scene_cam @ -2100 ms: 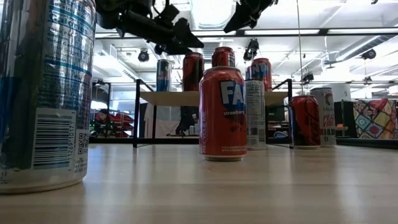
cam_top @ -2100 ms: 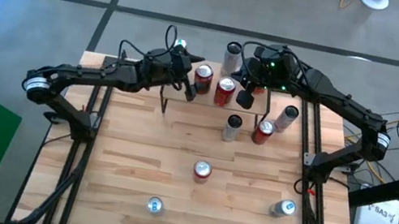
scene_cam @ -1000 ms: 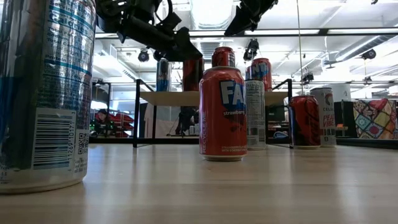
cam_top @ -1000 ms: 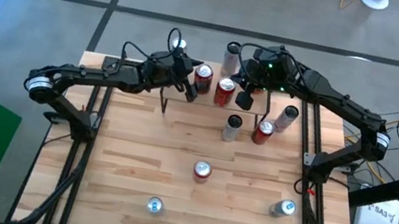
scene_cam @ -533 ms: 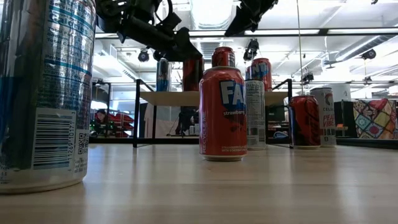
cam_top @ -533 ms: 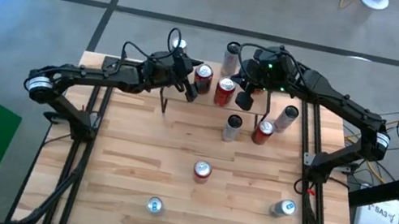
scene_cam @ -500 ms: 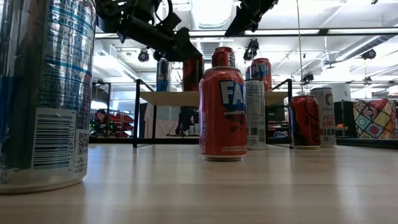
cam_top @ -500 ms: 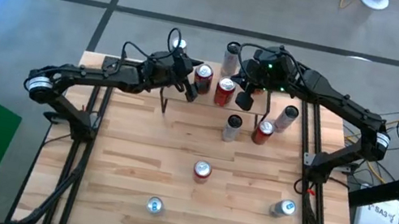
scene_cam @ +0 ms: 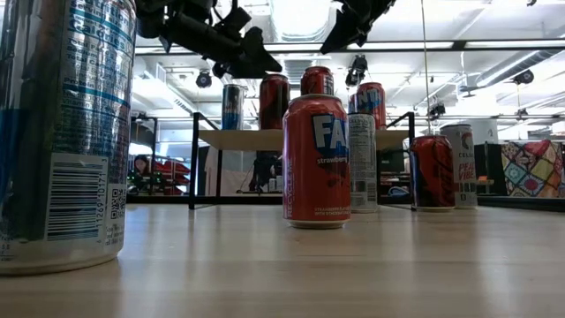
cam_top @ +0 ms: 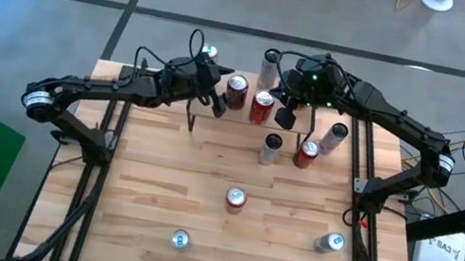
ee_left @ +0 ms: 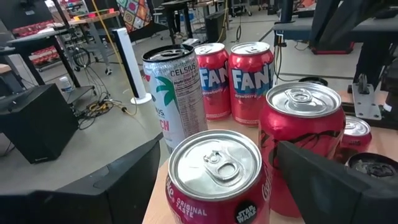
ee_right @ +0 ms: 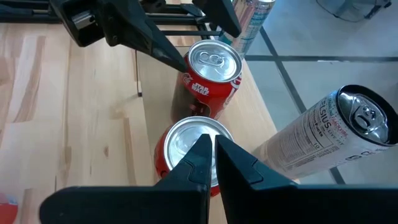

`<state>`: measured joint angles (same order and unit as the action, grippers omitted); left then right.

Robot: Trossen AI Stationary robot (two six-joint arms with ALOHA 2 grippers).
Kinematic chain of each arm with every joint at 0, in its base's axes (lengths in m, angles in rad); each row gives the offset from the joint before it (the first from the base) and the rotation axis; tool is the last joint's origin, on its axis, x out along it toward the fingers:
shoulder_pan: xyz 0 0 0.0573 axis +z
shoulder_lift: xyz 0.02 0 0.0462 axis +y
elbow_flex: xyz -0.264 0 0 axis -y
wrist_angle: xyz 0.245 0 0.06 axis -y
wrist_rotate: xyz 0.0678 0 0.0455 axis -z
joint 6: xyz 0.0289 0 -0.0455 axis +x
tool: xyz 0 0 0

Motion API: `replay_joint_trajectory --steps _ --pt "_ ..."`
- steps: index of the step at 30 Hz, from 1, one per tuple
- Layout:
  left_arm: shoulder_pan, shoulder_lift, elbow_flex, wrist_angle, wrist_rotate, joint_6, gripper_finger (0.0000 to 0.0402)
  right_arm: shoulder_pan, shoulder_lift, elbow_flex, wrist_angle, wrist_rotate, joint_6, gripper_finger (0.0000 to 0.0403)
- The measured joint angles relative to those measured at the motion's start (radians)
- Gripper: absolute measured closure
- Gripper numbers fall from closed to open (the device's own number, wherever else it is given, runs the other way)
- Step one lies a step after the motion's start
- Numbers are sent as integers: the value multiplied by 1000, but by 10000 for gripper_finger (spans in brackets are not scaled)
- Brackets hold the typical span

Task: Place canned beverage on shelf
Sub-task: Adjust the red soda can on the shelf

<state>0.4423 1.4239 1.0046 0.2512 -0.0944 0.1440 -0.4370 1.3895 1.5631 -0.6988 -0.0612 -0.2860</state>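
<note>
Four red cans [cam_top: 238,84] stood on the shelf [scene_cam: 256,140] at the surface's far edge. Your left claw [cam_top: 217,102] sat open, empty, just beside the nearest one: release step, I'd say. Right claw [cam_top: 285,117] hung closed, empty, over the shelf. Next you'd need to retreat cleanly and fetch another can.

The shelf [scene_cam: 300,139] on the slatted table [cam_top: 145,192] carries perhaps 6 cans; 6 more dot the table.
</note>
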Motion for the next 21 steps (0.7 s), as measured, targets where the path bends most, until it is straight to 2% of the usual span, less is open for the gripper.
replay_joint_trajectory --steps 6,10,13,18,21 --pt "0 -21 5 -23 0 40 93 0 -7 -1 1 2 -3 390" --pt "-1 -92 14 -36 0 67 93 0 -37 -1 10 8 -3 390" --pt "-6 -154 14 -113 6 76 93 0 -45 -3 56 -13 -2 390" --pt "-40 -234 -5 -266 122 79 93 1 -9 -7 72 -96 13 390" --pt "-76 -262 -22 -311 132 83 93 1 18 -7 116 -96 15 390"
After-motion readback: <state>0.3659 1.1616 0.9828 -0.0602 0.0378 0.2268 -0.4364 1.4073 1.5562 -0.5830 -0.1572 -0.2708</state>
